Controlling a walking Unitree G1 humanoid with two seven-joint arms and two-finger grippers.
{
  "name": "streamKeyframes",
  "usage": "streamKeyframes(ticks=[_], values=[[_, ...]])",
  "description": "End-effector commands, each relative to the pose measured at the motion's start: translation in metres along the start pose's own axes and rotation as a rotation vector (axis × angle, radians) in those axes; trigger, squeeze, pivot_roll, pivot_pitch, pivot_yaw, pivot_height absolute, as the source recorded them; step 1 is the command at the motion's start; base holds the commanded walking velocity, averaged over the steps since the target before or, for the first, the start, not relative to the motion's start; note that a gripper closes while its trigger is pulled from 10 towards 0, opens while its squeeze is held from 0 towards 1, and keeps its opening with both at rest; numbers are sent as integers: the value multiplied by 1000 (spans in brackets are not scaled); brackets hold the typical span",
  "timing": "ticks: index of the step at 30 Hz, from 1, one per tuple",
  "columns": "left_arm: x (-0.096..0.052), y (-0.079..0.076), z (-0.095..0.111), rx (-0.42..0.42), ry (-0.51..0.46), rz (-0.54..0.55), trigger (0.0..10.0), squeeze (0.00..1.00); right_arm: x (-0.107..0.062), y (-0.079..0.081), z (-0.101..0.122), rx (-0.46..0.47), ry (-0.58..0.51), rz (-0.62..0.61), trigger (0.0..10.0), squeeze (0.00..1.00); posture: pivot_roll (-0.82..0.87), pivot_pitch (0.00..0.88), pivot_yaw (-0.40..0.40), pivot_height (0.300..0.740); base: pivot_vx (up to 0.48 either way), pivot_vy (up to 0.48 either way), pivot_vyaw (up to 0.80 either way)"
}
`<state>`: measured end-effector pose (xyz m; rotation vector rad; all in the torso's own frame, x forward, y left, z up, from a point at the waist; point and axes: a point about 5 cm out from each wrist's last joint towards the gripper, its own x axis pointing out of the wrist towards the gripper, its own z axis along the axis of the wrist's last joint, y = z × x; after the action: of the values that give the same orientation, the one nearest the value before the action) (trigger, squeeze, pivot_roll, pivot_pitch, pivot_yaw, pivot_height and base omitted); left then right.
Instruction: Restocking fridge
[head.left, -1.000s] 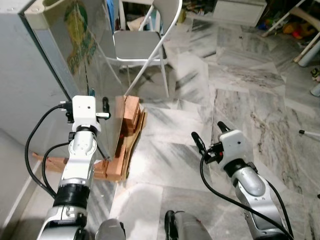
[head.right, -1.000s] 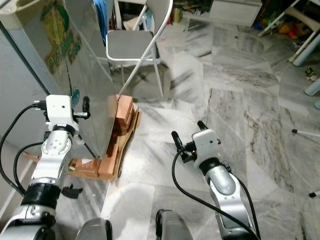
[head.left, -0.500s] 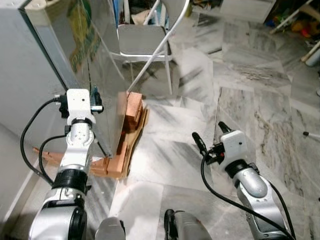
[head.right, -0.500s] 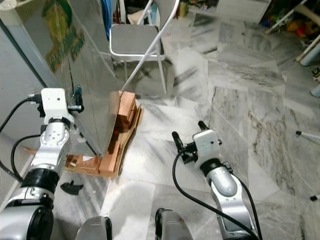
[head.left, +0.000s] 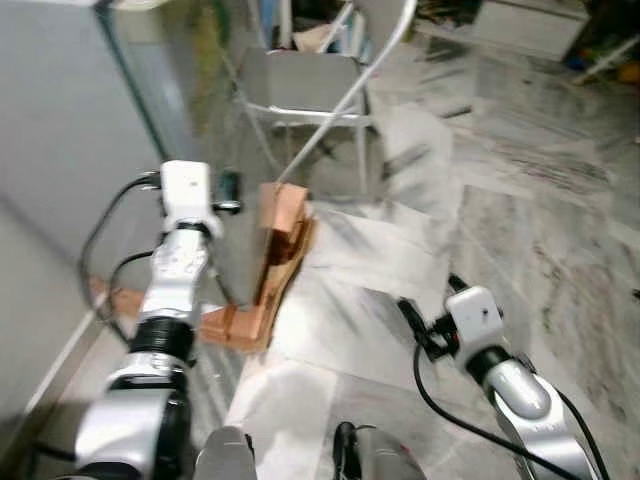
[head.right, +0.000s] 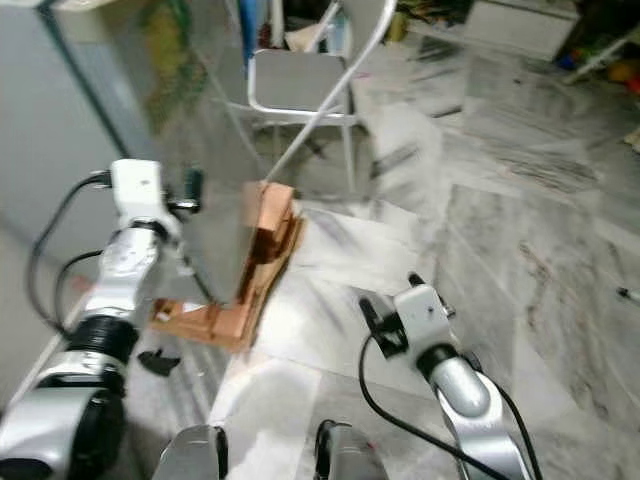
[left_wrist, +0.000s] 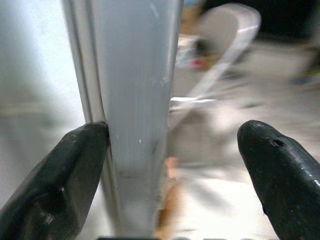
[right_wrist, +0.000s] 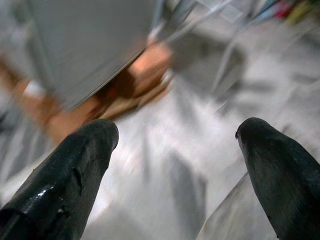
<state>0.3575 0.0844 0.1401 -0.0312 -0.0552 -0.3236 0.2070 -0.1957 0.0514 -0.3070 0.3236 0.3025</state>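
1. The fridge (head.left: 90, 150) is the biggest thing. It stands on the left, tall and grey, and its door edge (left_wrist: 135, 125) faces the robot.
2. The floor (head.left: 520, 230) is grey marble. A folding chair (head.right: 300, 85) stands far back, behind the fridge.
3. Brown wood blocks (head.left: 275, 260) sit under the fridge's near corner.
4. The left gripper (left_wrist: 172, 170) is up at the door edge. Its jaws are wide apart. One finger (left_wrist: 60, 175) touches the edge and the other hangs off to the side.
5. The right gripper (right_wrist: 180, 165) hangs low on the right, over the floor. Its jaws are apart and hold nothing.
6. What could go wrong: the finger could slip off the smooth edge, because the jaws are not closed on it. Then the door would stay shut.
7. What changed: half a second ago the fridge sat further left in the head views. Now the views are blurry, so the camera has swung towards it.
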Motion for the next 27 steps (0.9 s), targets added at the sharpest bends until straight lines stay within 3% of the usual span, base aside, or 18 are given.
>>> streamKeyframes(ticks=[1,2,3,5,7,9,10,12,13,18,20,21,27], values=[[8,-71,45,21,-165,-311,10000,0,-4,-3,-5,12,23,-7,10000,0,4,126,-59,740,0,0,0],[8,-71,45,21,-165,-311,10000,0,-4,-3,-5,12,23,-7,10000,0,4,126,-59,740,0,0,0],[3,-101,55,-12,-202,-415,10000,0,-5,-4,-7,28,30,-13,10000,0,0,123,-57,740,0,0,0],[-3,-133,67,-85,-236,-502,10000,0,-4,-4,-7,28,25,-12,10000,0,-12,120,-50,740,0,0,0],[2,-132,65,-103,-229,-468,10000,0,-2,-3,-5,26,11,-13,10000,0,-18,118,-46,740,0,0,0],[8,-116,62,-98,-214,-407,10000,0,-2,-2,-5,28,8,-14,10000,0,-22,119,-37,740,0,0,0],[11,-94,62,-93,-211,-330,10000,0,-2,-2,-5,33,8,-16,10000,0,-16,120,-34,740,0,0,0],[11,-77,60,-77,-204,-280,10000,0,-1,-2,-6,40,7,-20,10000,0,-13,120,-32,740,0,0,0],[8,-62,56,-44,-186,-244,10000,0,0,-2,-6,43,4,-22,10000,0,-8,120,-29,740,0,0,0],[-10,-30,33,33,-114,-167,10000,0,7,-8,1,43,-44,-56,10000,0,6,123,-30,740,0,0,0],[-31,-11,14,96,-47,-92,10000,0,14,-8,21,53,-124,-58,10000,0,24,134,-25,740,259,-401,0],[-31,-11,14,96,-47,-92,10000,0,14,-8,21,53,-124,-58,10000,0,24,134,-25,740,259,-401,0],[-70,3,-10,117,28,-37,10000,0,24,-4,39,78,-170,-85,10000,0,37,145,-13,740,314,-359,-596]])
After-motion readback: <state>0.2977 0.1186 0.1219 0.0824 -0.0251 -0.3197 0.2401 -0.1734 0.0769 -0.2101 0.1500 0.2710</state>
